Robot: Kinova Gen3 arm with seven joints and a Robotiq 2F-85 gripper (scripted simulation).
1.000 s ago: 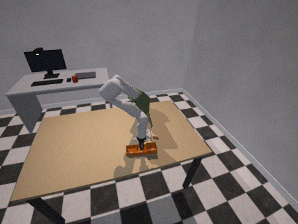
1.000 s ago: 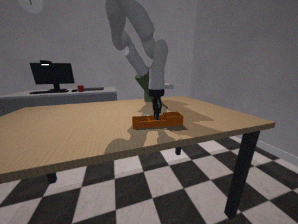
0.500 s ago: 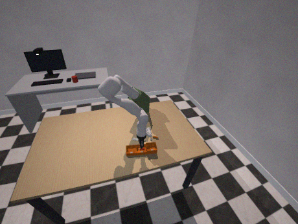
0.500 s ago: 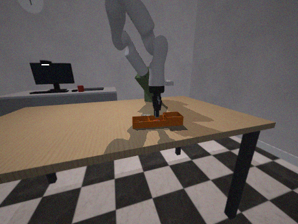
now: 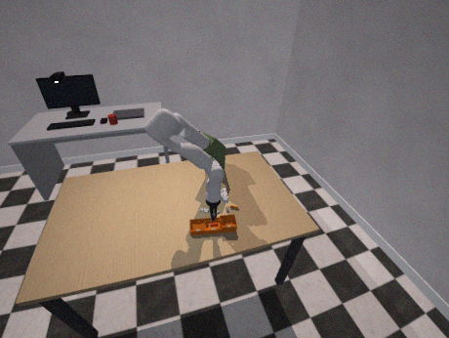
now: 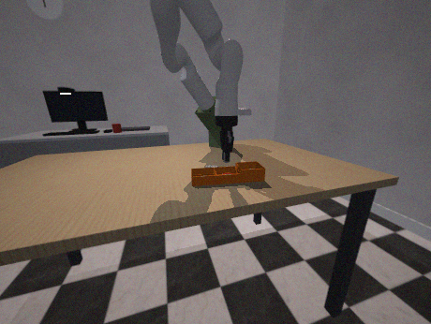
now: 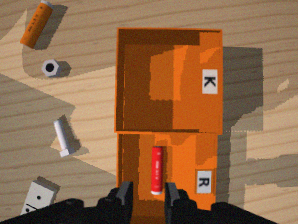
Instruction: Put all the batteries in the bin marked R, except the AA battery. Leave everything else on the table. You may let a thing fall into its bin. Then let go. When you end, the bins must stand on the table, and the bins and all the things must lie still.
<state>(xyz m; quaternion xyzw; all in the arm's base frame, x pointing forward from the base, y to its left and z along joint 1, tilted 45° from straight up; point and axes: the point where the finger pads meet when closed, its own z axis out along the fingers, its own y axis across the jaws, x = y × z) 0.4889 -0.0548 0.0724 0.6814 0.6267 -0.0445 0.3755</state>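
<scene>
An orange triple bin [image 7: 169, 123] lies on the table, with compartment K [image 7: 166, 79] on the right and compartment R [image 7: 169, 176] in the middle. A red battery [image 7: 156, 171] lies on the floor of compartment R. My gripper [image 7: 148, 195] hangs just above compartment R with its fingers a little apart, one on each side of the battery and not gripping it. The bin [image 5: 214, 226] and gripper [image 5: 213, 213] also show in the top view, and the bin [image 6: 228, 171] and gripper [image 6: 226, 154] in the exterior view. An orange battery [image 7: 37, 24] lies on the table behind the bin.
Behind the bin lie a grey nut [image 7: 53, 67], a small white bolt [image 7: 64, 136] and a white block with dots [image 7: 39, 193]. The table's front edge is close to the bin [image 5: 229, 254]. A desk with a monitor [image 5: 68, 93] stands behind.
</scene>
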